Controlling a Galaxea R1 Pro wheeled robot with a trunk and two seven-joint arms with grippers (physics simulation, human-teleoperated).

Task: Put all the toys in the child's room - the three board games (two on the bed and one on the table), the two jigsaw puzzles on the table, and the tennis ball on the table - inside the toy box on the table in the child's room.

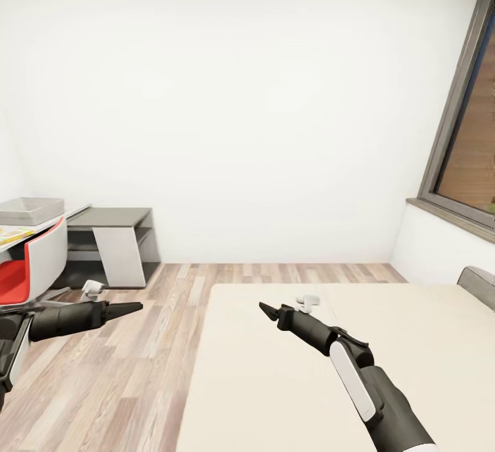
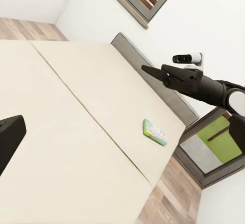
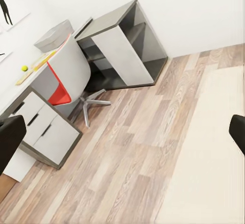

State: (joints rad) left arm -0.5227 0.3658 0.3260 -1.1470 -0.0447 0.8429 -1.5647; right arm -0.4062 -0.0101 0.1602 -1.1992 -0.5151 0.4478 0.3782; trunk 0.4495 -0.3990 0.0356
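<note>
The light-grey toy box (image 1: 31, 210) stands on the white table (image 1: 75, 210) at the far left, and it shows again as the toy box (image 3: 53, 36) in the right wrist view. Beside it lie a jigsaw puzzle (image 1: 12, 234) and the small tennis ball (image 3: 24, 68). One green-edged board game (image 2: 154, 132) lies flat on the beige bed (image 2: 76, 106), near its grey headboard (image 2: 148, 75). My left gripper (image 1: 137, 307) hovers open over the floor, holding nothing. My right gripper (image 1: 263, 307) hangs open and empty above the bed's near corner (image 1: 227, 314).
A red and white chair (image 1: 31, 266) stands at the table. A dark-grey-topped cabinet (image 1: 113, 232) sits against the far wall. White drawers (image 3: 43, 127) are under the table. Wood-plank floor (image 1: 137, 356) runs between table and bed. A grey-framed window (image 1: 467, 128) is on the right.
</note>
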